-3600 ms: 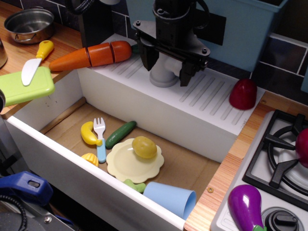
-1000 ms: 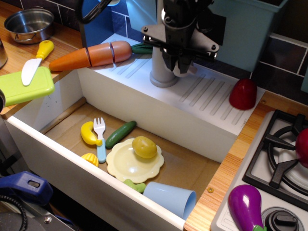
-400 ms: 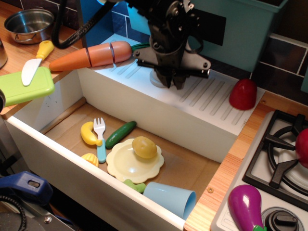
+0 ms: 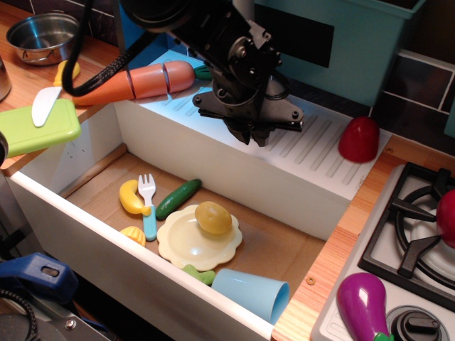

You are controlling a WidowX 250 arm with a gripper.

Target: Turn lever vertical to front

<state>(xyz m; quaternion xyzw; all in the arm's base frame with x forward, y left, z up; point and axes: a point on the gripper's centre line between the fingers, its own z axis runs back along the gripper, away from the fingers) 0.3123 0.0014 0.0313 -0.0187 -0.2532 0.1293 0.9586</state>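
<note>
The light grey lever is hidden behind my black gripper and wrist. My gripper (image 4: 254,136) hangs low over the white ribbed drainboard (image 4: 313,153) at the back of the sink, where the lever's post stands. Its fingers point down and stand close together, near the front edge of the drainboard. Nothing shows between them, and I cannot tell whether they touch the lever.
An orange carrot (image 4: 142,80) lies left of the gripper and a red dome (image 4: 359,138) right of it. In the sink lie a yellow plate (image 4: 178,249), fork (image 4: 148,206), cucumber (image 4: 178,197) and blue cup (image 4: 252,293). The stove (image 4: 412,227) and an eggplant (image 4: 364,305) are at right, a teal bin (image 4: 355,35) behind.
The gripper closed from open around the post, then swung forward and down toward the drainboard's front edge. The grey post, visible earlier, is now covered by the arm.
</note>
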